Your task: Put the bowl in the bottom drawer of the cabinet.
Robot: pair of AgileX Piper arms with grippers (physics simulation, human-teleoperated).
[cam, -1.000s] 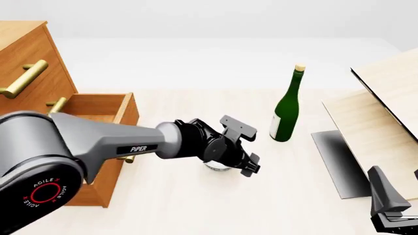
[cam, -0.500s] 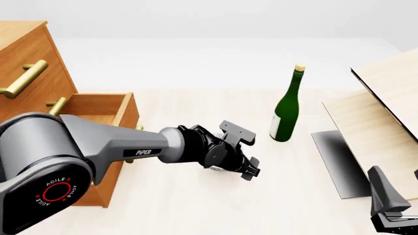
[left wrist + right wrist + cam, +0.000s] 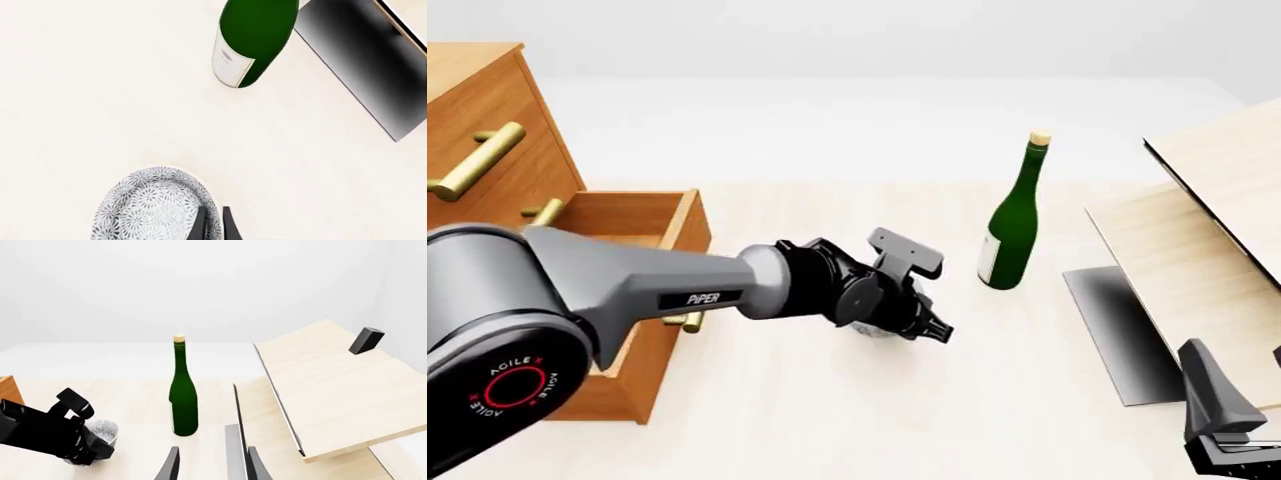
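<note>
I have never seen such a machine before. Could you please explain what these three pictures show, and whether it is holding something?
It is a simulated robot with two arms at a table. One picture looks from behind the arms; the other two come from cameras on each wrist. On the table stand a green bottle, a wooden cabinet with its bottom drawer open, and a pale box. The left gripper pinches the rim of a small speckled bowl. The right gripper is open, holding nothing.

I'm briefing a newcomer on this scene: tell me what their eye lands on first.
The big grey left arm sweeps in from the left, its end effector pinching the rim of the speckled bowl mid-table. Beyond it to the right, a tall green bottle stands upright. At far left, the orange-brown cabinet has its bottom drawer pulled open.
</note>
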